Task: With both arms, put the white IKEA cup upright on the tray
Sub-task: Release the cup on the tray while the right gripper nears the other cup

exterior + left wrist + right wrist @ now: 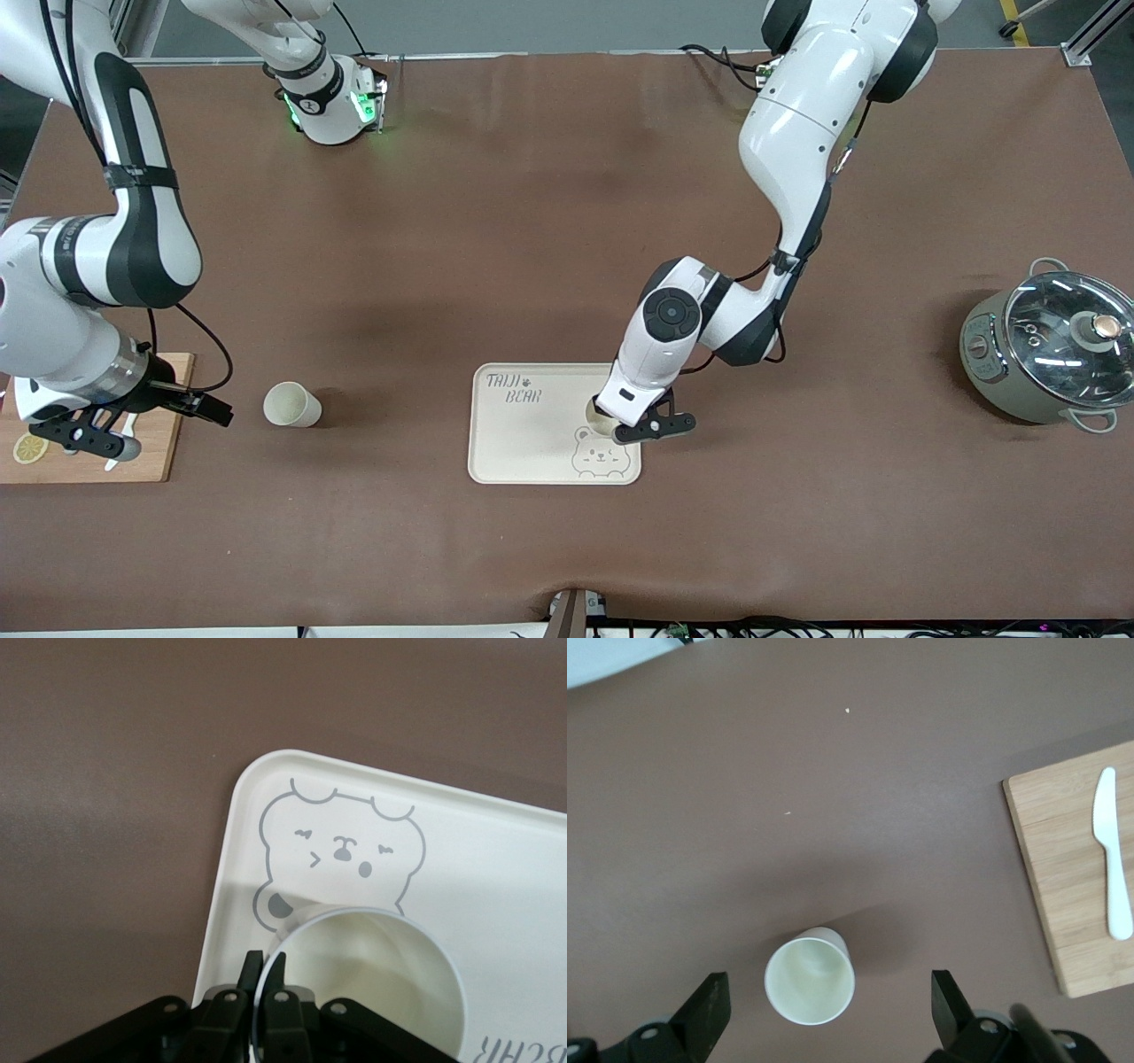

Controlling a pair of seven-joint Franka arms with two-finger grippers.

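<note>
The cream tray (532, 443) with "TAIJI BEAR" lettering and a bear face lies near the table's middle. My left gripper (631, 431) is shut on the rim of a white cup (601, 416), held upright over the tray beside the bear drawing. In the left wrist view its fingers (266, 958) pinch the wall of that cup (363, 983) above the tray (496, 859). A second white cup (292, 405) stands upright on the table toward the right arm's end. My right gripper (142, 424) hangs open above it, the cup (810, 981) showing between its fingers (709, 1010).
A bamboo cutting board (89, 447) with a lemon slice (29, 448) and a white knife (1112, 859) lies under the right arm. A grey pot with a glass lid (1050, 350) stands at the left arm's end.
</note>
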